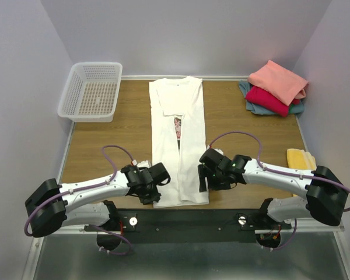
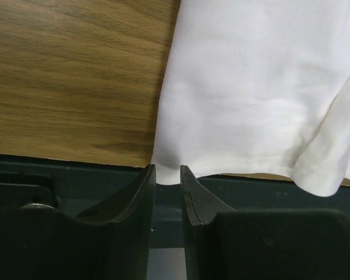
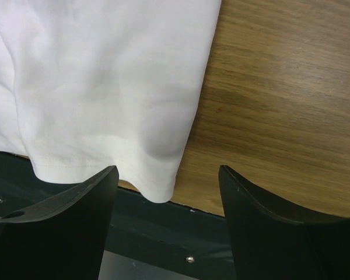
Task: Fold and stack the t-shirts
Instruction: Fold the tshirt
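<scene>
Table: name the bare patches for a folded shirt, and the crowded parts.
Bare wood between basket and white t-shirt, and between that shirt and the folded stack. Crowded: near edge, left gripper and right gripper at its hem.

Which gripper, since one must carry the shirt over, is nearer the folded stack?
Right. The right gripper is at the white shirt's near right corner, stack side; the left gripper at its left corner.

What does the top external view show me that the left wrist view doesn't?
Only top external: the full length of the white cloth t-shirt with the floral chest print, the white plastic mesh basket and the folded salmon, crimson and grey-blue shirt pile. Only left wrist: close up, the left claw narrowly parted at that shirt's near hem corner. Both: the white shirt on the brown wooden table.
</scene>
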Robot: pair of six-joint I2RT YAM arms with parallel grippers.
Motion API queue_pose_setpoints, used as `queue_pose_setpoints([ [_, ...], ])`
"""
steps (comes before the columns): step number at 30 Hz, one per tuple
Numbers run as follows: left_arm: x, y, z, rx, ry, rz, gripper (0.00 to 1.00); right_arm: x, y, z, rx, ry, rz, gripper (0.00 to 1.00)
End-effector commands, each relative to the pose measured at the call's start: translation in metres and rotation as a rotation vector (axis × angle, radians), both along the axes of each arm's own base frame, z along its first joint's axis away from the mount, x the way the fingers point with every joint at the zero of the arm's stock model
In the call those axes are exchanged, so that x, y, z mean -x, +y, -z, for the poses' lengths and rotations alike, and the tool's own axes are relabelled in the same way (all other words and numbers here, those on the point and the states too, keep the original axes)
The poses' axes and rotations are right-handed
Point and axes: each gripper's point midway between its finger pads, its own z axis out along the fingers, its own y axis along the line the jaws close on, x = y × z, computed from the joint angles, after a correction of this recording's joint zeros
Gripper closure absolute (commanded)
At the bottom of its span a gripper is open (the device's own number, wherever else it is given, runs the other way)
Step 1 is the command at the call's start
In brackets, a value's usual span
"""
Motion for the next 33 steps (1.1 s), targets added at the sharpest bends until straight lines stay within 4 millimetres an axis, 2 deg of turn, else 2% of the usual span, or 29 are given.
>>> queue_pose_setpoints([
  [1,-0.006,0.001,0.003,-0.054,-0.009,-0.055,0.68,0.004,0.002,0.007,-0.010,0.015,-0.001,0.22],
  [8,-0.015,-0.001,0.005,-0.118,-0.022,-0.049,0.67,0.005,0.005,0.006,-0.016,0.014,-0.024,0.21],
  [12,-0.011,0.003,0.014,-0.152,0.005,-0.038,0.62,0.006,0.005,0.006,-0.017,0.015,-0.031,0.19],
  [24,0.000,0.016,0.015,-0.186,0.044,-0.064,0.55,0.009,0.006,0.008,-0.021,0.028,-0.054,0.17],
  [27,0.003,0.012,0.024,-0.193,0.073,-0.036,0.54,0.014,0.010,0.008,-0.038,0.051,-0.072,0.17],
  [31,-0.003,-0.005,0.027,-0.158,0.069,0.001,0.54,0.017,0.011,0.009,-0.037,0.065,-0.086,0.18],
  [33,-0.002,-0.007,0.032,-0.158,0.077,0.016,0.56,0.019,0.012,0.010,-0.035,0.073,-0.093,0.21],
])
